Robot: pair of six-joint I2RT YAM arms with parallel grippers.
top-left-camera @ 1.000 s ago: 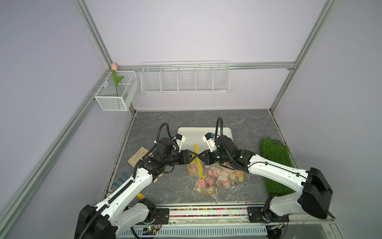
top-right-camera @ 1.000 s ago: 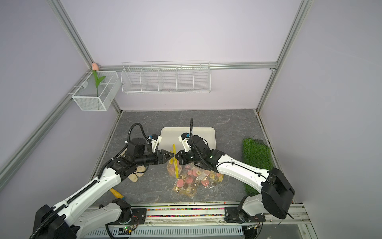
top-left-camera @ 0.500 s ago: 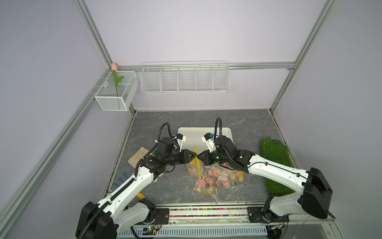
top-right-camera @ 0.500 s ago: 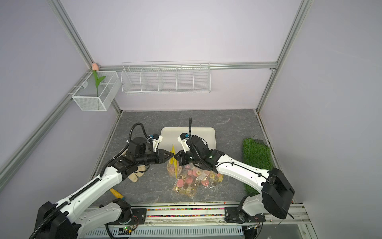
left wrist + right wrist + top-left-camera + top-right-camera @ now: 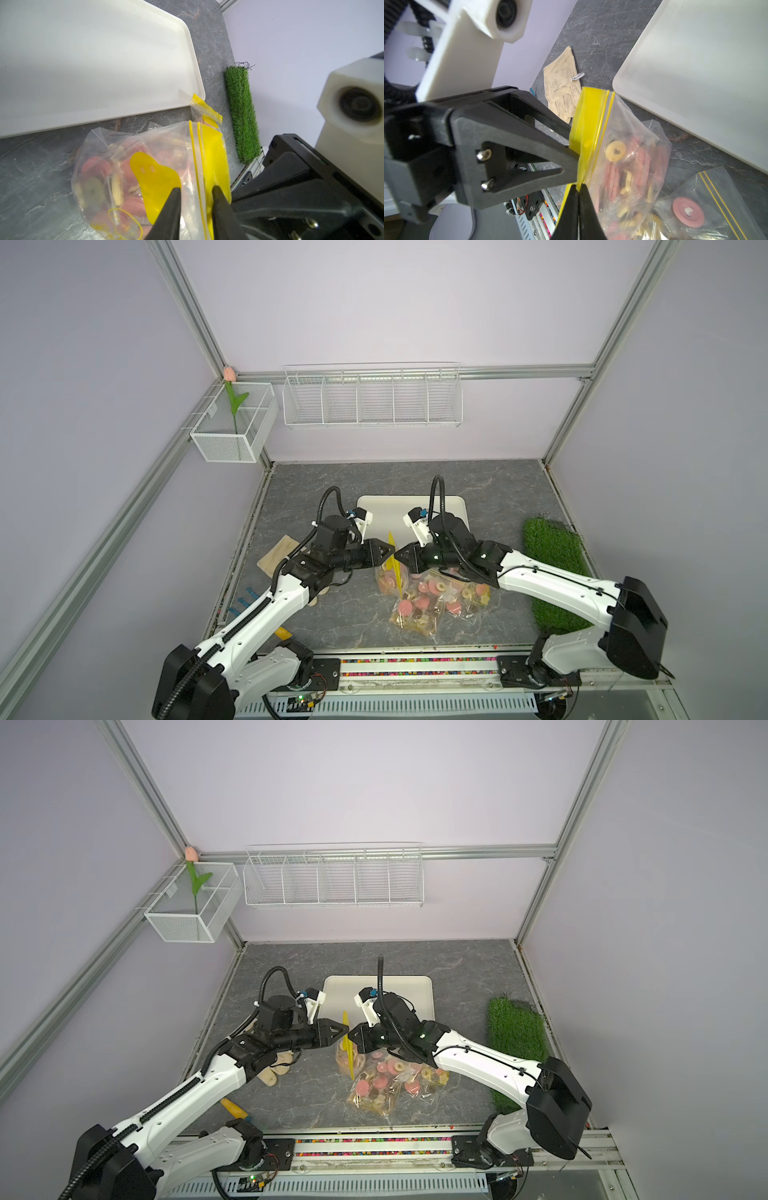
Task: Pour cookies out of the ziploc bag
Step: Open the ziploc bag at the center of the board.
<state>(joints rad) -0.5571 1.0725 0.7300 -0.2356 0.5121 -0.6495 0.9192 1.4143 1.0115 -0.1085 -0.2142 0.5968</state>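
Observation:
A clear ziploc bag (image 5: 390,577) with a yellow top strip stands upright in front of the white tray (image 5: 415,502), pinched between both grippers. Pink, beige and dark cookies (image 5: 615,153) fill it. My right gripper (image 5: 579,188) is shut on the yellow strip's edge. From the opposite side, my left gripper (image 5: 196,190) has its fingers narrowed round the bag's lip, with plastic and the zip lines between them. In both top views the two gripper tips (image 5: 394,554) (image 5: 349,1035) meet at the strip. More cookies in small clear bags (image 5: 415,614) lie on the table.
A beige glove (image 5: 279,556) lies left of the bag, under my left arm. A green grass mat (image 5: 555,568) sits at the right edge. A wire shelf (image 5: 372,398) hangs on the back wall and a mesh basket (image 5: 232,435) on the left wall. The tray (image 5: 195,83) holds nothing.
My left gripper has stayed in place and narrowed its jaws onto the lip. The right gripper has kept its hold and place.

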